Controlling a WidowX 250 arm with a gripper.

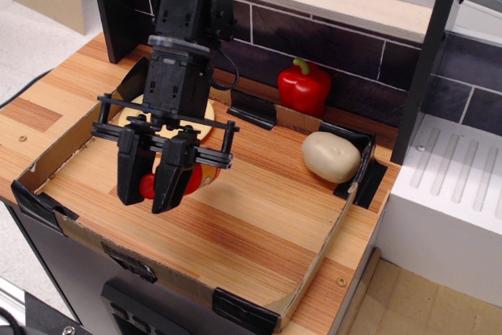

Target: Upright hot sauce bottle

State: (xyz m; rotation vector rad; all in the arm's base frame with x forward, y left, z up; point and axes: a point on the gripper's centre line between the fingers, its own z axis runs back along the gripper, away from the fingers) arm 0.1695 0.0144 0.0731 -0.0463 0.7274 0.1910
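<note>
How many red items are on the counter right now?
2. The bottle sits between the gripper fingers, mostly hidden. The pepper stands at the back wall. More could be hidden behind the arm.
</note>
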